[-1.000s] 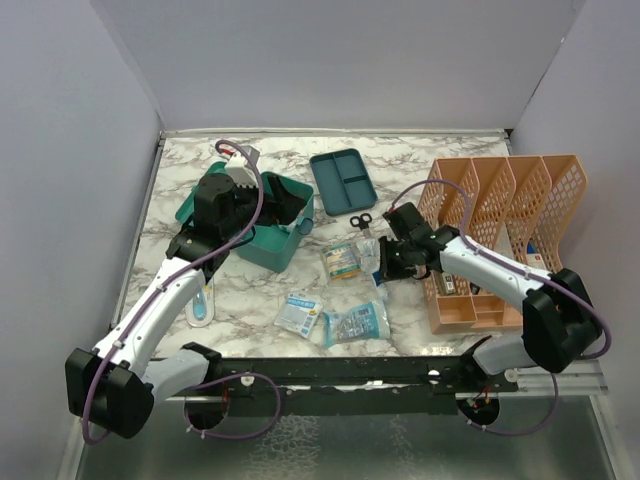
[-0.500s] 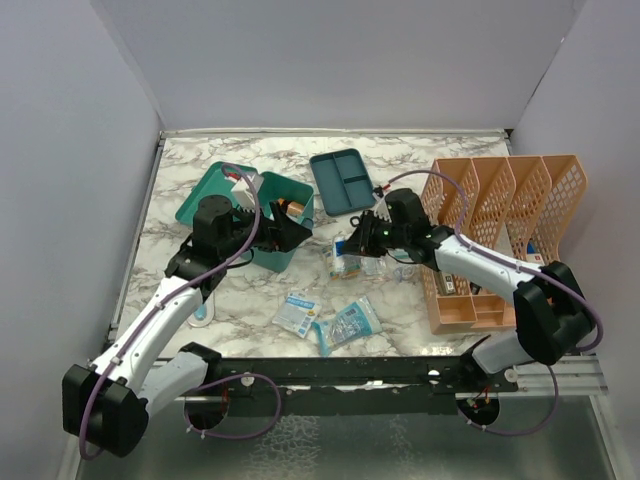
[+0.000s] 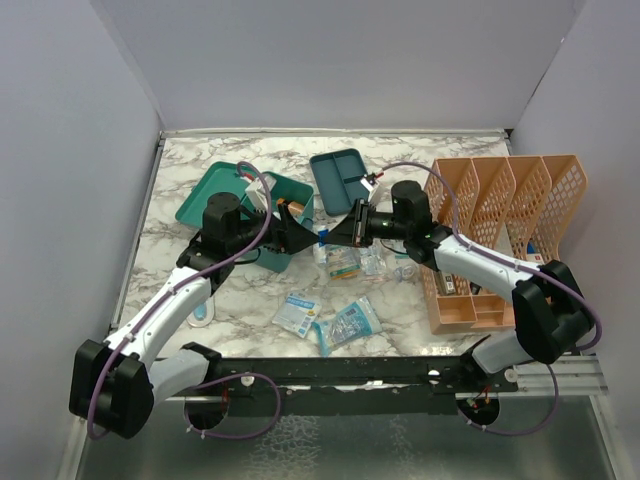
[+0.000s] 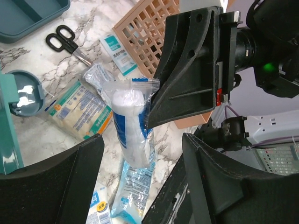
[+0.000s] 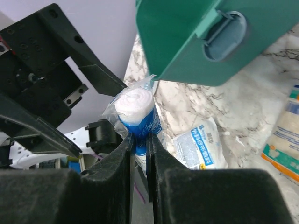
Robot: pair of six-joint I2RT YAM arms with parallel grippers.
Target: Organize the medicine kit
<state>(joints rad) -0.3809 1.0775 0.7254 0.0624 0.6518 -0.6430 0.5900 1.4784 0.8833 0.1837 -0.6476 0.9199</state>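
Note:
The teal medicine kit box [image 3: 262, 222] stands open on the left, its lid [image 3: 212, 190] laid back. Its divided insert tray [image 3: 342, 180] lies apart behind it. My right gripper [image 3: 336, 232] is shut on a clear blue-and-white packet of white rolled dressing [image 5: 135, 114] and holds it in the air beside the box [image 5: 196, 42]. My left gripper [image 3: 292, 236] is open wide and faces it. In the left wrist view the packet [image 4: 132, 122] hangs just ahead of the open left fingers [image 4: 60, 182], touching neither.
Scissors [image 3: 362, 222] and several packets [image 3: 342, 262] [image 3: 298, 312] [image 3: 350, 322] lie on the marble table between the arms. An orange mesh file rack [image 3: 510, 225] stands at the right. A pale blue tube [image 3: 203, 305] lies near the left arm.
My right gripper lifted the dressing packet off the table and carried it left. My left gripper swung from over the box to the right and now faces the packet.

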